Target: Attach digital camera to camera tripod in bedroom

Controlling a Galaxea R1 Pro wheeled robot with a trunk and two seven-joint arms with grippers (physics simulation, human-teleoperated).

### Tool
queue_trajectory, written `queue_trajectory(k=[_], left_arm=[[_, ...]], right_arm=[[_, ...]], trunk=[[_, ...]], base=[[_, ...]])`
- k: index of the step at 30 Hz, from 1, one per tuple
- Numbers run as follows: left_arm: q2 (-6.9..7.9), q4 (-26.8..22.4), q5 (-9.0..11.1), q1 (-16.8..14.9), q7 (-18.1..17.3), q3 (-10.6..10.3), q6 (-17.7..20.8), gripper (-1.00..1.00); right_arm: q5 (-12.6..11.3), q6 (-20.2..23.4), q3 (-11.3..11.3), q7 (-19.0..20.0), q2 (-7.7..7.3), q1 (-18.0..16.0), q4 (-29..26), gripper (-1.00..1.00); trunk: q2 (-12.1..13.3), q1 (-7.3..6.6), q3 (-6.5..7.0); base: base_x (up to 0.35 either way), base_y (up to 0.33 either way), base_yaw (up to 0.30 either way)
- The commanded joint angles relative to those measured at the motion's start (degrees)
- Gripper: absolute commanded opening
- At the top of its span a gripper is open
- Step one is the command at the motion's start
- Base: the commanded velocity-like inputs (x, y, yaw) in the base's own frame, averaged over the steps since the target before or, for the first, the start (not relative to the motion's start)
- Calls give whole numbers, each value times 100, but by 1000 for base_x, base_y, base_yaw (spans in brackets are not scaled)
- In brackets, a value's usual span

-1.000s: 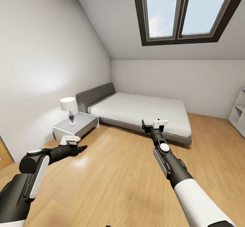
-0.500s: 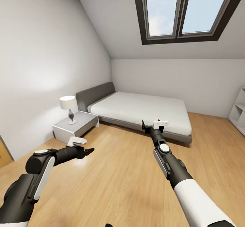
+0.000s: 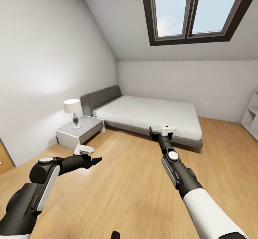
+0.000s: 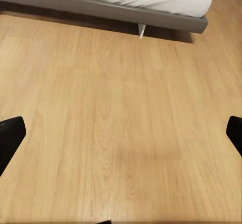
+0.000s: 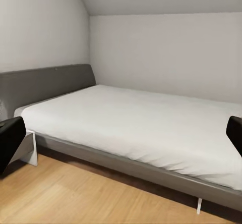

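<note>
Both arms were stretched out over the light wood plank floor [image 3: 129, 181] of the bedroom, nothing held in either pincer.

The left arm was bent at the elbow and reached forward low, its black left gripper [image 3: 96, 159] well above the planks with the jaws spread wide; in the left wrist view the fingertips [image 4: 10, 138] sat at opposite edges with bare floor between them. The right arm ran straight ahead toward the low grey bed with its white mattress [image 3: 150, 115], and the right gripper [image 3: 154, 133] was parted wide too, empty. A small white bedside table [image 3: 80, 131] carried a white-shaded lamp [image 3: 73, 111]. A dark-framed skylight window [image 3: 193, 9] sat in the sloped ceiling. The white shelving unit [image 3: 252, 118] showed too little to tell what it held.
</note>
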Motion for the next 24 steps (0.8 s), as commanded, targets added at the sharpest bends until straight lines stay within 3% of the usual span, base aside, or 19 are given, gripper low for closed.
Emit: queue_trajectory(k=[1,24], left_arm=[[4,-6,59,-4,30,-4,43,100],[7,-38,62,-4,29,22,54,100]], right_arm=[[-5,-15,17,-38,-2,-5,4,100],[-5,-21,22,-38,-2,-5,4,100]], trunk=[[-45,21,-24],[-967,526,-437]], base=[[-90,83,0],[-10,9,0]])
